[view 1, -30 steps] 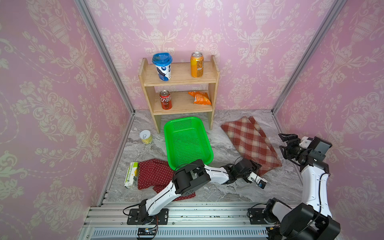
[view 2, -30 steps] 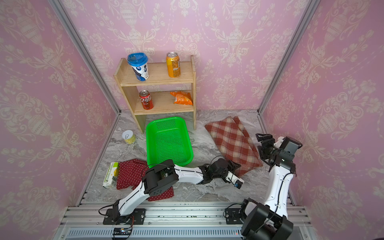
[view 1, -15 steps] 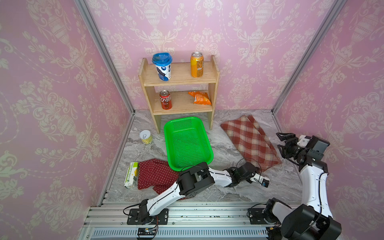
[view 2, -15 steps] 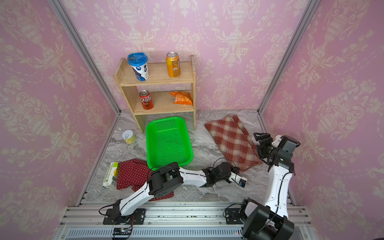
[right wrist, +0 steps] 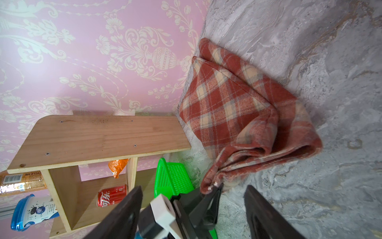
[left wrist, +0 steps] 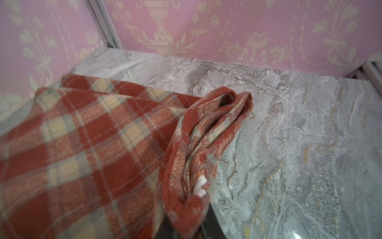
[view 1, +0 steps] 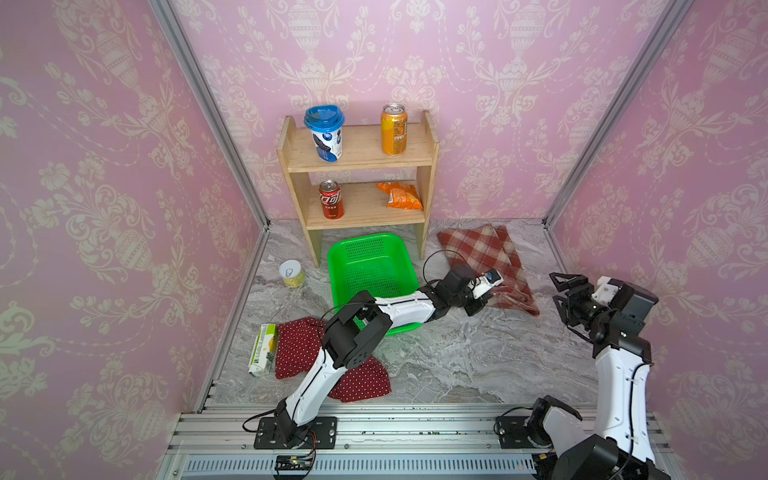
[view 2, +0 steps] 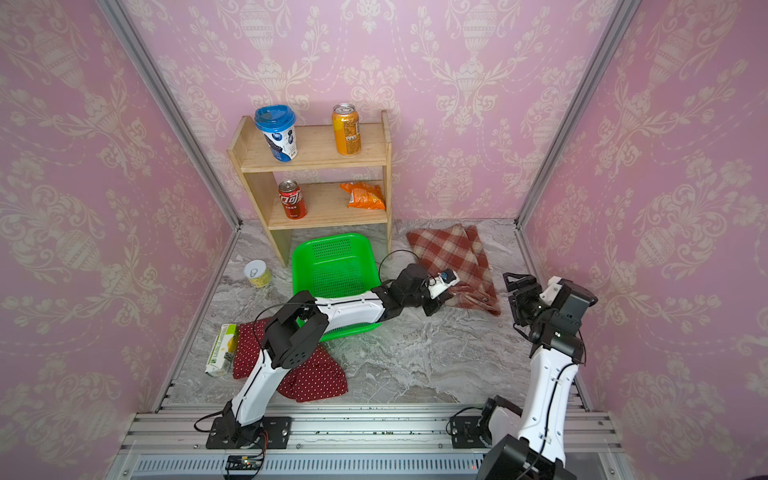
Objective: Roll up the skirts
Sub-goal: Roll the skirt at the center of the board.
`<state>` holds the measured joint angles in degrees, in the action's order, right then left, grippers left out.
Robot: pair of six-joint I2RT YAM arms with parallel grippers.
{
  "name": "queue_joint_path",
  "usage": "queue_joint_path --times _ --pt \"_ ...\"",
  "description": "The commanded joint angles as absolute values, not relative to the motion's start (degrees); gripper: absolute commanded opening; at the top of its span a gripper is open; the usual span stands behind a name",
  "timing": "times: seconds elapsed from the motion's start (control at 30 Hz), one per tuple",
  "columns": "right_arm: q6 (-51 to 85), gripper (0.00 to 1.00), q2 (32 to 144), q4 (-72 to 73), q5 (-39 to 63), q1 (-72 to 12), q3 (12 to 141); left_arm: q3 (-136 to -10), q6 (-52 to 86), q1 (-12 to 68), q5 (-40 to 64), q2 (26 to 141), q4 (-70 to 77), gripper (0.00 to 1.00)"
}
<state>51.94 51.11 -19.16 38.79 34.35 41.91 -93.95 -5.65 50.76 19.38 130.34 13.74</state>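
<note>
Pinching one corner of the plaid skirt (view 1: 478, 249) is the left hand (right wrist: 215, 187).

The grey marbled surface (view 1: 457, 365) carries a wooden shelf (view 1: 361, 149) against the back wall and a green basket (view 1: 365, 239) before it. A plaid skirt (view 1: 478, 249) lies back right. A polka-dot skirt (view 1: 295, 349) lies front left, just beside a carton (view 1: 262, 349). A small tin (view 1: 291, 273) stands left of the basket. Upper shelf board: cup (view 1: 326, 133), orange can (view 1: 394, 129). Lower board: red can (view 1: 331, 199), snack bag (view 1: 401, 195).
</note>
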Motion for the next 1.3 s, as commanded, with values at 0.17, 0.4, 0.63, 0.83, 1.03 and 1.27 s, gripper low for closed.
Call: queue_joint_path --times 0.17,0.4,0.63,0.83,1.03,1.27 --pt "48.08 0.81 49.86 -18.36 42.97 31.91 35.66 -98.91 12.93 47.71 26.67 136.53 3.66 0.11" --pt "42.95 0.86 56.02 -17.66 46.37 24.99 33.13 -100.6 22.0 45.45 21.99 139.58 2.49 0.08" --pt "42.46 0.84 59.51 -15.25 43.22 19.84 29.6 -98.8 29.37 43.28 18.65 139.57 3.58 0.06" --pt "45.7 0.83 66.45 -6.98 40.07 17.15 26.6 -99.94 31.25 43.07 19.24 141.07 2.28 0.06" --pt "49.31 0.81 73.11 1.43 36.13 17.0 25.4 -99.86 31.99 43.1 19.31 141.44 1.94 0.06" --pt "52.8 0.8 82.65 11.79 35.08 16.96 24.54 -99.95 32.08 43.08 19.14 141.72 0.8 0.06"
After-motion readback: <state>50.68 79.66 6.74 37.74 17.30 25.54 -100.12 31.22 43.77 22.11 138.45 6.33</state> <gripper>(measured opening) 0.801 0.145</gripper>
